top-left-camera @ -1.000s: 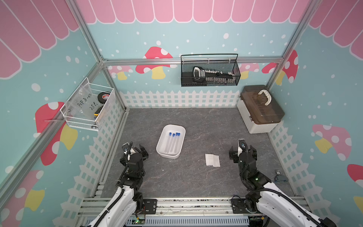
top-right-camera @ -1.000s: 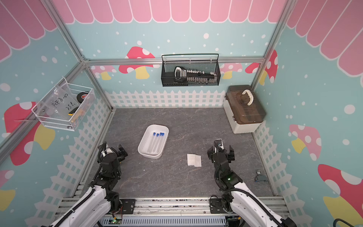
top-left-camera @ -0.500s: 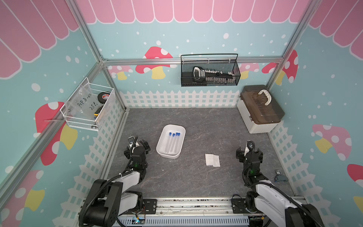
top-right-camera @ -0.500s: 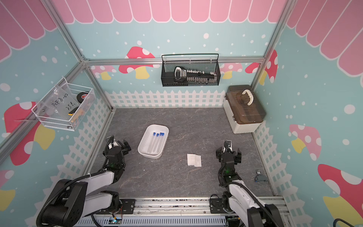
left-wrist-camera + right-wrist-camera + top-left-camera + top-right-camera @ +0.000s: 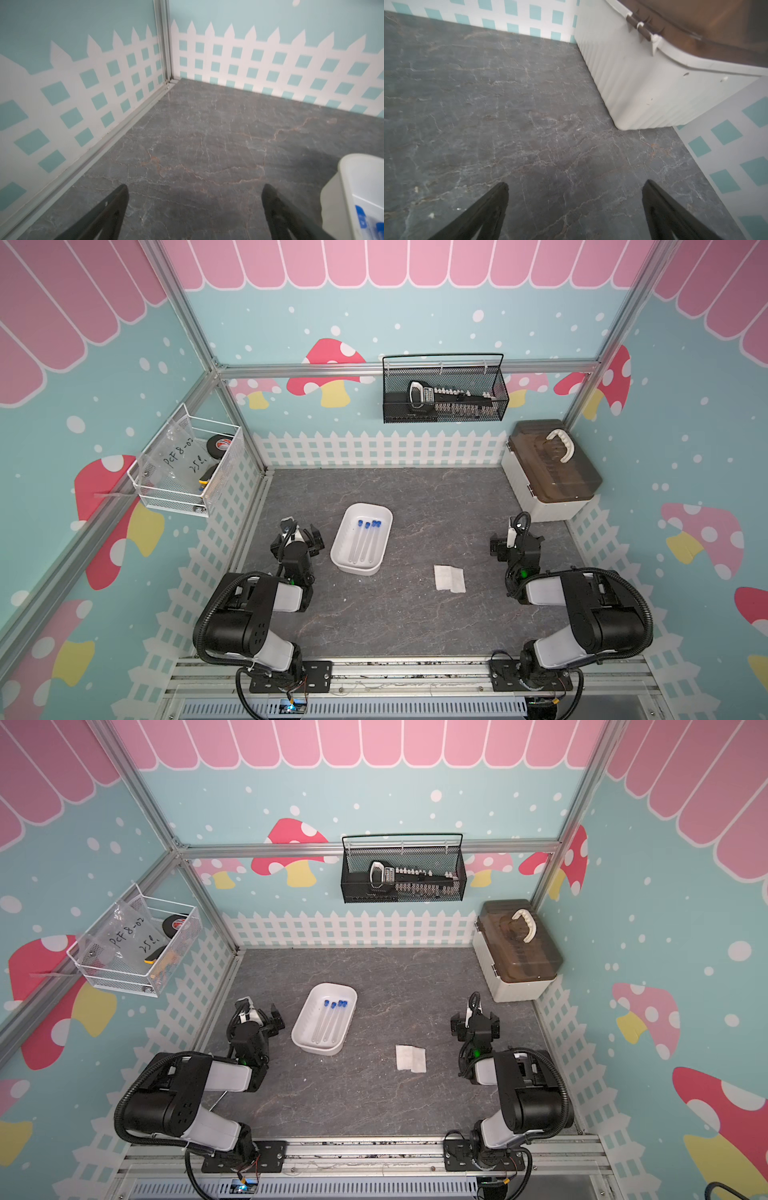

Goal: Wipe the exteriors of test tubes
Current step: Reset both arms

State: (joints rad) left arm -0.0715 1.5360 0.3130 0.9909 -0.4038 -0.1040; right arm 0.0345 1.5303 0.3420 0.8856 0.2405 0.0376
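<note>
Several clear test tubes (image 5: 365, 542) (image 5: 330, 1022) with blue caps lie side by side in the white tray (image 5: 338, 540) (image 5: 300, 1018) in both top views. The white cloth (image 5: 449, 578) (image 5: 410, 1058) lies flat on the floor to the tray's right. My left gripper (image 5: 298, 531) (image 5: 261, 1016) (image 5: 194, 187) hovers open just left of the tray, over bare floor. The tray's rim (image 5: 342, 166) and blue caps (image 5: 360, 216) show at the edge of the left wrist view. My right gripper (image 5: 515, 537) (image 5: 476, 1019) (image 5: 575, 184) is open and empty, right of the cloth.
A white box with a brown lid (image 5: 552, 472) (image 5: 643, 83) stands at the back right, close ahead of the right gripper. A black mesh basket (image 5: 444, 393) and a white wire basket (image 5: 187, 464) hang on the walls. Fence-printed walls close in the grey floor.
Both arms have folded, their elbows coming into view, and both grippers have shifted a little toward the back wall. Both stay open. Tray, tubes and cloth have not moved.
</note>
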